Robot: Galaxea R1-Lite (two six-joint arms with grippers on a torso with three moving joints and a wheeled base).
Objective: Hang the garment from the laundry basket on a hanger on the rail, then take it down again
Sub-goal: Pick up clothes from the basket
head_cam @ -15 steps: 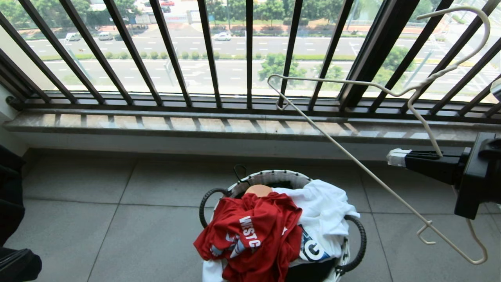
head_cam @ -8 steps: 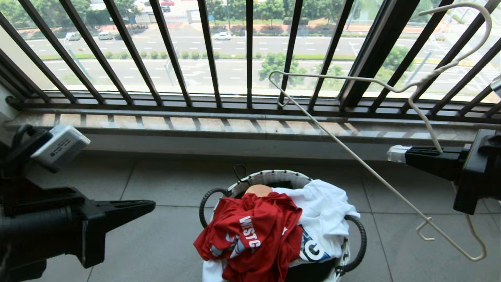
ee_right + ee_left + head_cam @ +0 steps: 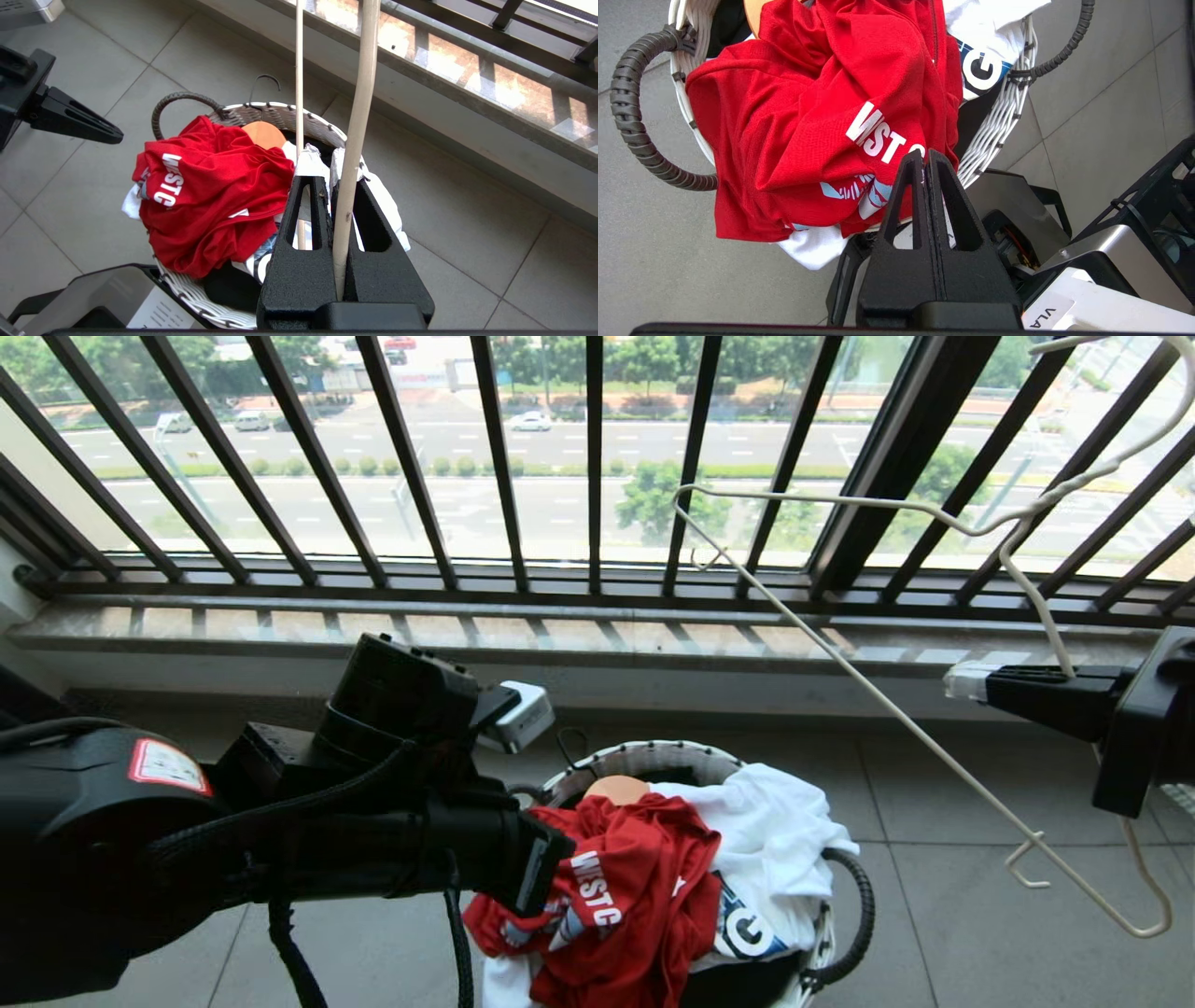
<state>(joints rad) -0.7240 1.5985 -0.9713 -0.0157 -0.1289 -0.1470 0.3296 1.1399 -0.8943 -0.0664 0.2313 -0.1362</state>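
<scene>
The red garment lies crumpled on top of the laundry basket on the tiled floor. My left gripper is shut and holds nothing. It points down, close above the garment's left side. At the right my right gripper is shut on the hanger, gripping one thin cream arm. The hanger stands tilted in the air before the window. The rail is out of view.
A black railing of vertical bars and a stone sill close off the far side. A white garment and a wooden hanger end also lie in the basket. My base stands just in front of it.
My left arm has swung in from the left edge to above the basket's left side, its gripper staying shut. The right gripper has moved the hanger slightly to the right.
</scene>
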